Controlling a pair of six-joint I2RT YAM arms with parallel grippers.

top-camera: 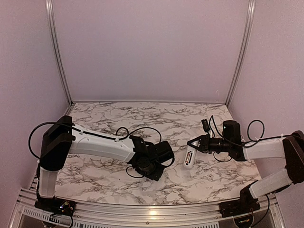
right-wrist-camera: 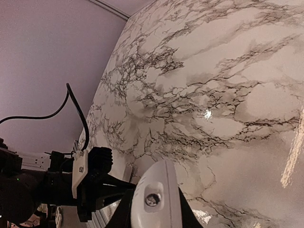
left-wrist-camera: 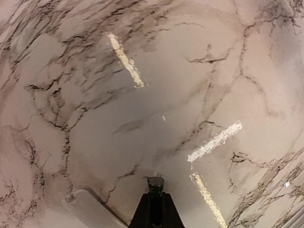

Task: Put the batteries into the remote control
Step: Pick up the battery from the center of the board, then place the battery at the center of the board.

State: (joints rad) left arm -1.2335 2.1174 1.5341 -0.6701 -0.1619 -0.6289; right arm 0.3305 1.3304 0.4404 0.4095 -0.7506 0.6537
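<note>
While left fingers (left-wrist-camera: 142, 214) pinched dark battery (left-wrist-camera: 155, 183), right fingers (top-camera: 195, 141) held centre-right remote control (top-camera: 188, 157); needed: brace remote, match polarity.

The marbled white surface (top-camera: 118, 118), dark-veined and glossy with streaks of reflected light, lies below the remote (top-camera: 188, 158). It is held by the right pincer (top-camera: 194, 143), jutting out on the pincer's near side, one end between its tips.

Lab robot booth: plain lilac walls (top-camera: 152, 47), aluminium rails (top-camera: 57, 52), marble-patterned tabletop (top-camera: 142, 118).
</note>
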